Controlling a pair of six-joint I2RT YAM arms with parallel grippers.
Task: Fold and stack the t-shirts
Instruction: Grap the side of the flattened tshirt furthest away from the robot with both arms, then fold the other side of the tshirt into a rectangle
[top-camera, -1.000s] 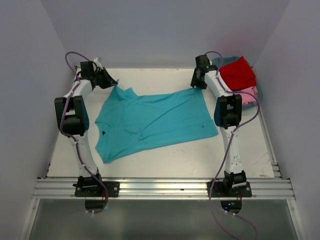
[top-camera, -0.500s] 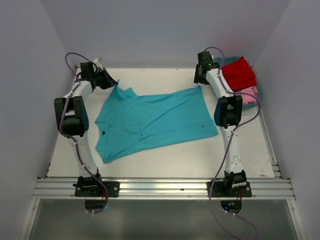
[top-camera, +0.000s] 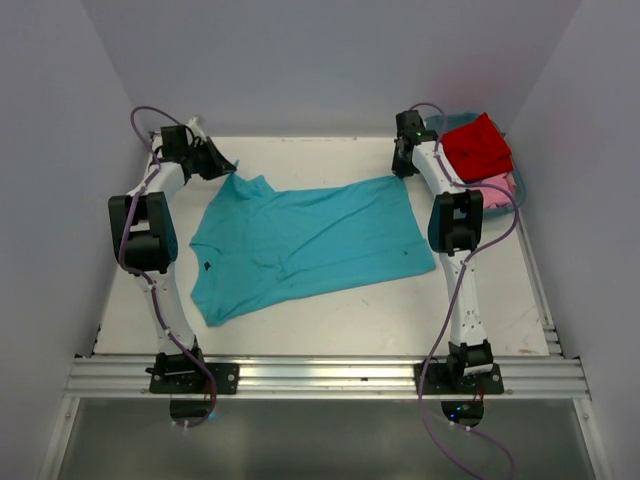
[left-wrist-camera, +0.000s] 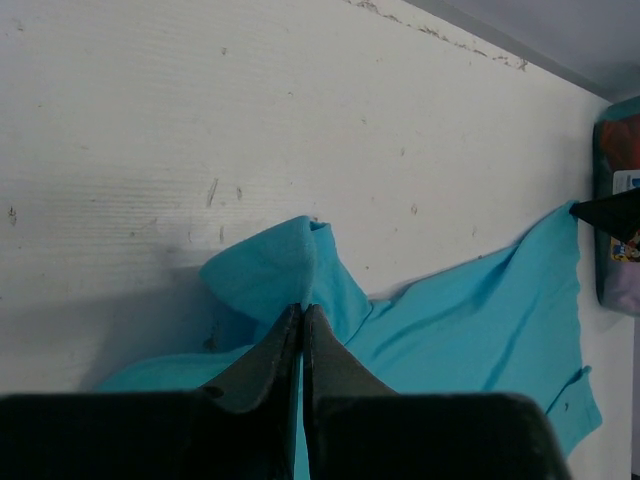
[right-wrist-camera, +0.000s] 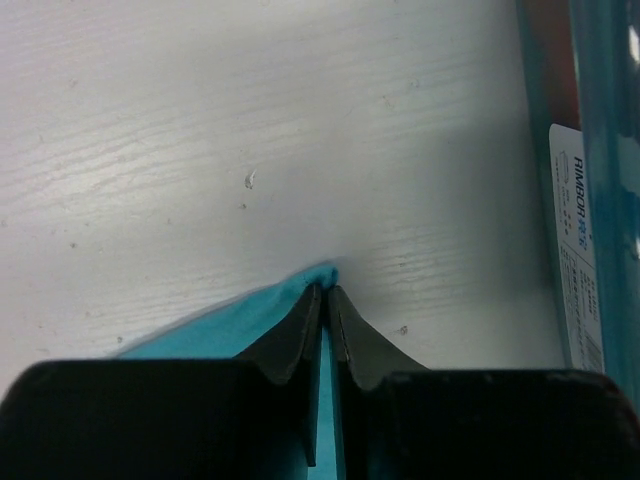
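- The turquoise t-shirt (top-camera: 310, 240) was soft, matt cloth, lightly creased.
- The worktop (right-wrist-camera: 250, 150) ahead of the right tool (right-wrist-camera: 322, 292) was white, matt and faintly grained.
- The tub (right-wrist-camera: 612, 80) right of that tool was glossy teal plastic with a paper label (right-wrist-camera: 575, 230).

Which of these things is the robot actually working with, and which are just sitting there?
Part of the job:
- turquoise t-shirt, spread flat, its far corners pinched by the left gripper and right gripper
- red t-shirt and pale pink t-shirt, piled at the back right

Just there:
- teal tub under that pile
- table
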